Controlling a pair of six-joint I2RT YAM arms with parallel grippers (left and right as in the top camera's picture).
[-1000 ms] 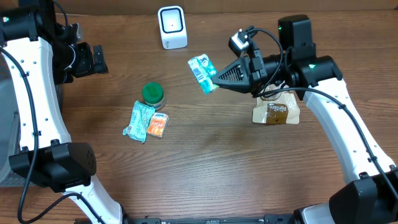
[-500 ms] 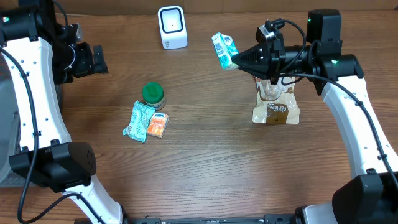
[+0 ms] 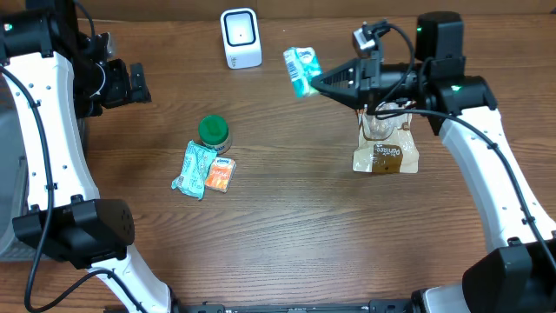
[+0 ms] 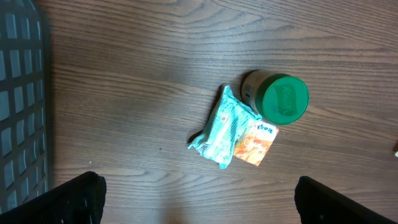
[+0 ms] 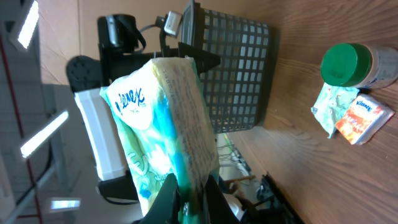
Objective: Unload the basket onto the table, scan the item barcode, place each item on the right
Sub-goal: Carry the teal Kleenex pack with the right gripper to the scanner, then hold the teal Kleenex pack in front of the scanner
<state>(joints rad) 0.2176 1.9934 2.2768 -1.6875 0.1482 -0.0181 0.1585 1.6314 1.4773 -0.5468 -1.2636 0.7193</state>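
Grips the tissue pack by one short end in the right gripper, jaws squeezed almost together on the film. Holds it aloft just right of the white scanner, near but apart, long axis tilted out from the fingertips toward that scanner. Leaves the left gripper spread wide with nothing in it, well off to the left and much farther from the pack. Looks soft, slightly crumpled: pale green and blue wrap, Kleenex logo, fine print down one narrow side; a barcode visible.
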